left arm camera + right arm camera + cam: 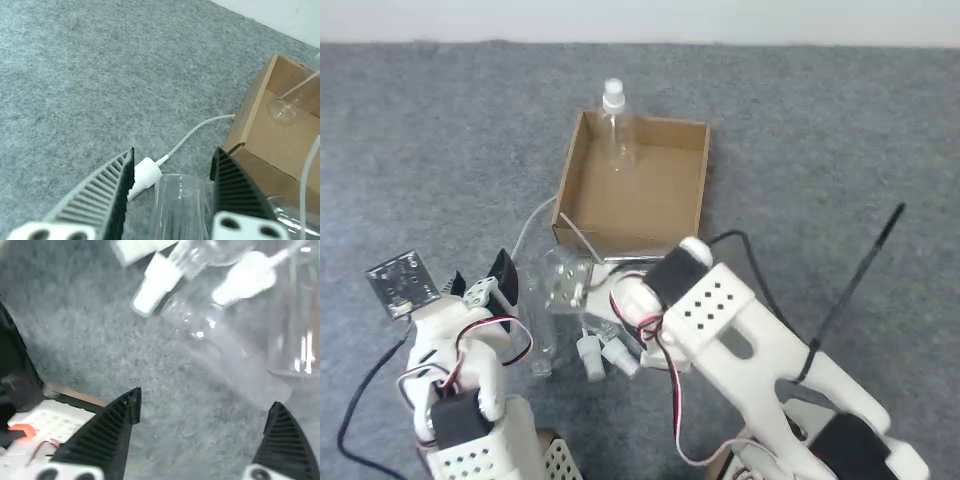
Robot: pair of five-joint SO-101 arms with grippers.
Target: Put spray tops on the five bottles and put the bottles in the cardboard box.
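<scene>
Arms stand nearest, two of them, side by side at the near edge of the grey carpet (800, 120). The left gripper (175, 150) is open. Its two ribbed fingers frame one uncapped bottle (182, 205) on the carpet just ahead of it. A gap shows at one finger, and whether the other touches the bottle cannot be told. One loose spray top (145, 176) lies on the carpet just beside that bottle, its thin white tube running off toward the near corner of the box. The right gripper (206, 397) hangs spread wide over the carpet with nothing between its fingers. Just beyond it lies a cluster of clear bottles (220, 330), crowded so closely that their number cannot be told. Three white spray tops (155, 285) show among them. In the high view two white tops lie side by side on the carpet between the arms, and the right arm's white body covers part of the cluster. Past the cluster sits the one cardboard box (700, 190), open at the top, with the right arm's head just at its near edge. One capped bottle (618, 130) stands upright inside it against the far wall, a white spray top on its neck. To the right of the right arm a thin black cable (865, 265) slants across the carpet, well apart from the box. Farthest off, a pale wall (640, 20) edges the carpet.
</scene>
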